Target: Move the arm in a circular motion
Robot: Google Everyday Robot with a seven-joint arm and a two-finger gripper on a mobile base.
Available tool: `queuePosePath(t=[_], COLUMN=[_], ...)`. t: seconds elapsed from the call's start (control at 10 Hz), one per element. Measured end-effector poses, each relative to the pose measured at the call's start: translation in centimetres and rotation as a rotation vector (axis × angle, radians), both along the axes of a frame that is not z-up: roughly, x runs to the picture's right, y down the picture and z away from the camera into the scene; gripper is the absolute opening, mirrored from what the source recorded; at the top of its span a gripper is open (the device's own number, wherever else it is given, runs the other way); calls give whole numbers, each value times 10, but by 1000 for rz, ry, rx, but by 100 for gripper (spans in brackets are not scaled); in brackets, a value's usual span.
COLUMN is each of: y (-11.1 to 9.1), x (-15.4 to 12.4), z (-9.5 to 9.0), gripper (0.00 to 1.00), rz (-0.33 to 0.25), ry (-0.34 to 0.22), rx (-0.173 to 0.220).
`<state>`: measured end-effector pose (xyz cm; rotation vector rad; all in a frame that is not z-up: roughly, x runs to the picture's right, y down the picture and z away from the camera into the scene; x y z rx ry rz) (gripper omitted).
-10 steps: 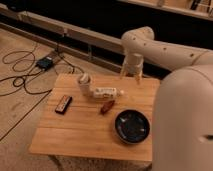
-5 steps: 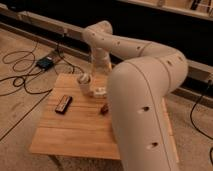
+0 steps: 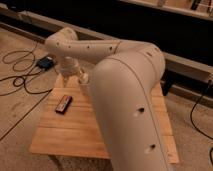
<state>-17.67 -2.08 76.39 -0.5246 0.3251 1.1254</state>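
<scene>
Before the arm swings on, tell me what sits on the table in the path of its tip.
The gripper hangs well above the table's far left corner, by a small pale thing. A dark remote lies just in front. The arm hides the table's right half.

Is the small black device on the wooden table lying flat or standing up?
Lying flat: the black device rests lengthwise on the table. The gripper hangs above the table's far edge.

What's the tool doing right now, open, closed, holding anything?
Tool: at the arm's tip, well above the table's far left part; partly open.
</scene>
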Motion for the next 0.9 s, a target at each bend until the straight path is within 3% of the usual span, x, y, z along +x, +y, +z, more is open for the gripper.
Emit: queuePosePath(t=[0.2, 0.4, 0.6, 0.9], y=[48, 87, 112, 118], x=[1, 17, 48, 116], z=[-43, -74, -97, -110], gripper=[65, 65, 65, 65], rz=[-75, -68, 27, 212], ry=[-46, -47, -1, 136], rx=[30, 37, 34, 47])
